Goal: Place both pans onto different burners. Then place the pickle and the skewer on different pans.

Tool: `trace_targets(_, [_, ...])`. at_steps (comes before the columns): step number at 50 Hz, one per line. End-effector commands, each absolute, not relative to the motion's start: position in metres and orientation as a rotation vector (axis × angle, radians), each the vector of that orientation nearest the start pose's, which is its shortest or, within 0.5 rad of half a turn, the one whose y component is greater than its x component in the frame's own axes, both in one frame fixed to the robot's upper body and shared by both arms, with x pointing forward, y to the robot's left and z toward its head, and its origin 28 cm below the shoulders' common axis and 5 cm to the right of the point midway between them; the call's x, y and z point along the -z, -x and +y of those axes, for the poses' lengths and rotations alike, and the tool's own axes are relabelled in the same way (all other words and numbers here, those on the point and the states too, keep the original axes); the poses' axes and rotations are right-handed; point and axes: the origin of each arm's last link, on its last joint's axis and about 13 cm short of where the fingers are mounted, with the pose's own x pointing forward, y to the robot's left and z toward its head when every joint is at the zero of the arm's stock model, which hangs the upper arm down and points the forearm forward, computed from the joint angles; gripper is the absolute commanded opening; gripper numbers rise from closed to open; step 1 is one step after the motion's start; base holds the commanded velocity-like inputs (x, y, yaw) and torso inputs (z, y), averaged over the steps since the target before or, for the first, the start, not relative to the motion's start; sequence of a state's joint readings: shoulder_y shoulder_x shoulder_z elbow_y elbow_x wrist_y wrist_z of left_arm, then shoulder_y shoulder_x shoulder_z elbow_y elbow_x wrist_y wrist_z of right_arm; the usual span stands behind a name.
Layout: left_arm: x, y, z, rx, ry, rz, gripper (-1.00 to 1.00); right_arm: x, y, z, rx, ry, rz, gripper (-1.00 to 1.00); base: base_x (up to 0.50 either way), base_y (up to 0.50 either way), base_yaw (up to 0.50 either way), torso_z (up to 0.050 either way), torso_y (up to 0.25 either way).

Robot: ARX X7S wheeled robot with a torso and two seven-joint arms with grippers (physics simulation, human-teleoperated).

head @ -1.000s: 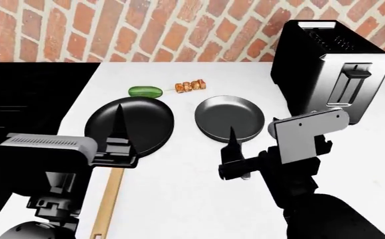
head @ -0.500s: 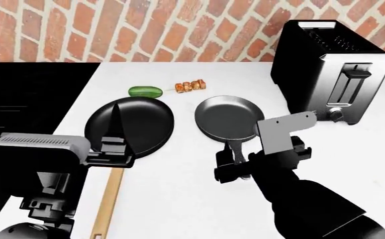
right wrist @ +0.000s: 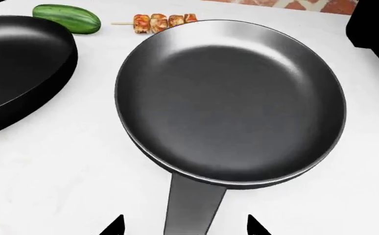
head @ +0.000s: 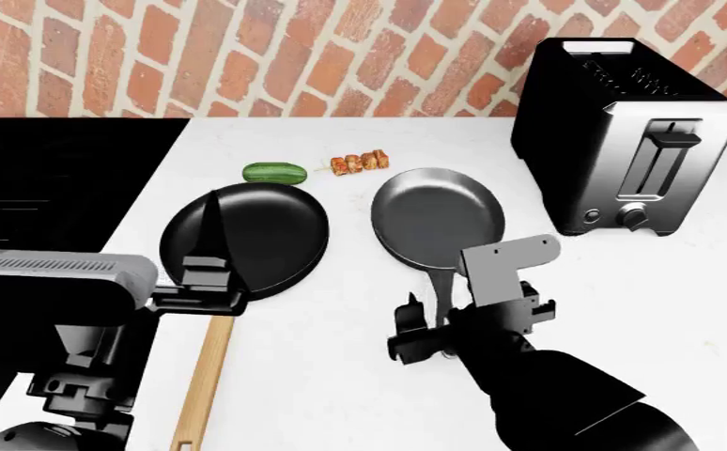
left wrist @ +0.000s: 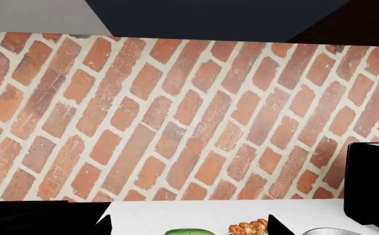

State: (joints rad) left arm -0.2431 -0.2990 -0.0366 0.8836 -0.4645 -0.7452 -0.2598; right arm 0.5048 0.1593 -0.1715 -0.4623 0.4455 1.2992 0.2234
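The matte black pan (head: 257,235) with its wooden handle (head: 205,371) lies on the white counter. My left gripper (head: 217,246) hovers over its near rim, open and holding nothing (left wrist: 189,226). To its right lies the grey pan (head: 439,216) (right wrist: 228,98). My right gripper (head: 435,318) (right wrist: 184,226) is open, one fingertip on each side of the pan's dark handle (right wrist: 193,208) without touching it. The pickle (head: 273,172) (right wrist: 66,17) and the skewer (head: 360,163) (right wrist: 160,22) lie behind the pans. The stove (head: 51,178) is a black area at left; its burners cannot be made out.
A black and silver toaster (head: 621,132) stands at the back right, close to the grey pan. A brick wall (left wrist: 176,112) runs along the back of the counter (head: 326,329). The two pans lie a few centimetres apart.
My right arm has come down and toward the near side, so its open fingers now straddle the grey pan's handle. The grey pan looks slightly shifted. The left arm has drifted a little left.
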Motion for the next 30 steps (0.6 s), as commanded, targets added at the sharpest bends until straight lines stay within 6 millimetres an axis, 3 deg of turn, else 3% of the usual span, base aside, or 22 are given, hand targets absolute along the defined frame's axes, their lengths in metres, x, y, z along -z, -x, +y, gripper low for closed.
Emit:
trace_targets(1, [-0.189,-0.194,0.226,0.061,0.029,-0.338,1.0,-0.129,-0.254,-0.08,-0.178,0.084,0.433,-1.0,0.0,0.0,0.0,0.0,0.0])
trace_targets(16, [-0.189,-0.193,0.226,0.063,0.032,-0.339,1.0,-0.138,-0.25,-0.082,-0.166,0.077,0.403,-1.0,0.0,0.0,0.0,0.0,0.0])
trace_targets(30, [-0.19,-0.193,0.226,0.06,0.033,-0.343,1.0,-0.167,-0.241,-0.095,-0.069,0.037,0.298,-1.0,0.0,0.0,0.0,0.0,0.0])
